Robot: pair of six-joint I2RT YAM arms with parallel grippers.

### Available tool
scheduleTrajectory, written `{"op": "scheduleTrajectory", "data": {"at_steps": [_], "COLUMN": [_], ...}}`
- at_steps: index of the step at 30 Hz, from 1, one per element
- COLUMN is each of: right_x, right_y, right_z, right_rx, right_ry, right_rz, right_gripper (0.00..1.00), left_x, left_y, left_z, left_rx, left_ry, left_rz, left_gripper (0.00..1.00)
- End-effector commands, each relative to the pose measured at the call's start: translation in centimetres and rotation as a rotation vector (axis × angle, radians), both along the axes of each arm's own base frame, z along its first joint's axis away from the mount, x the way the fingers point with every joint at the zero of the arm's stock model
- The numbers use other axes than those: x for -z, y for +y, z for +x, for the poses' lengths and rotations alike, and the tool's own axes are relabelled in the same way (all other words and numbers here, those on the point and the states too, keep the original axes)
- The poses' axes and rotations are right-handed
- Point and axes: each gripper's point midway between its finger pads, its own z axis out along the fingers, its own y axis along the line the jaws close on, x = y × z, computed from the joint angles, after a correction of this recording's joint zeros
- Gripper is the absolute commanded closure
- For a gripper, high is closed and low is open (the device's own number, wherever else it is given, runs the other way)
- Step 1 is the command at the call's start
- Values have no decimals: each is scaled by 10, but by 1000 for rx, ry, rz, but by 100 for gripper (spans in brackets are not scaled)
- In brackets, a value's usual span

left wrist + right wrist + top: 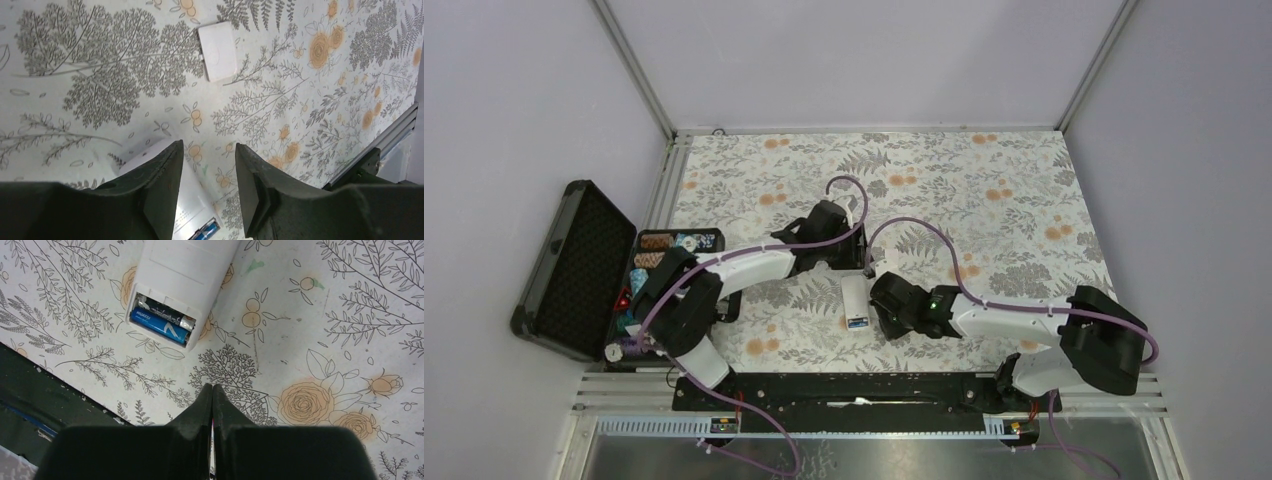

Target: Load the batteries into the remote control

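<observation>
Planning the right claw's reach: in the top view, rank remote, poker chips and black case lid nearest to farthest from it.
1. Remote, right beside the right claw, on its left.
2. Poker chips, far left.
3. Black case lid, leftmost, beyond the chips.

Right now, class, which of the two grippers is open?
The left gripper: its fingers stand apart, with the remote control showing between them. The right gripper has its fingers pressed together.
</observation>
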Motion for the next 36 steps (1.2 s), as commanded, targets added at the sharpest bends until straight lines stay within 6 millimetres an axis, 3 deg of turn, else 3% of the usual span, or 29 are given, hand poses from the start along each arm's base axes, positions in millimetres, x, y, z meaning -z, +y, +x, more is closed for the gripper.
{"op": "scheduleTrajectory", "data": {"at_steps": [1, 5, 10, 13, 19, 22, 29, 36], "right_x": [-8, -18, -40, -47, -61, -64, -64, -59], "right_y": [-1, -14, -31, -39, -46, -49, -45, -37], "right_z": [7, 24, 54, 69, 103, 119, 149, 175], "right_rx": [35, 71, 120, 157, 233, 267, 307, 302], "right_ry": [-17, -51, -116, -138, -182, -210, -218, -208], "right_rz": [53, 58, 52, 52, 37, 0, -21, -15], "right_gripper": [100, 100, 88, 86, 83, 71, 60, 35], "left_x": [-12, -5, 4, 10, 24, 30, 45, 54], "left_y": [-16, -21, -26, -29, -30, -27, -18, 0], "left_z": [22, 28, 35, 36, 34, 33, 26, 17], "left_rx": [13, 15, 16, 28, 41, 43, 55, 44], "left_ry": [-50, -39, -25, -10, 21, 30, 66, 89], "left_rz": [-6, 8, 24, 26, 45, 59, 84, 95], "left_gripper": [54, 54, 54, 54, 55, 55, 58, 60]}}
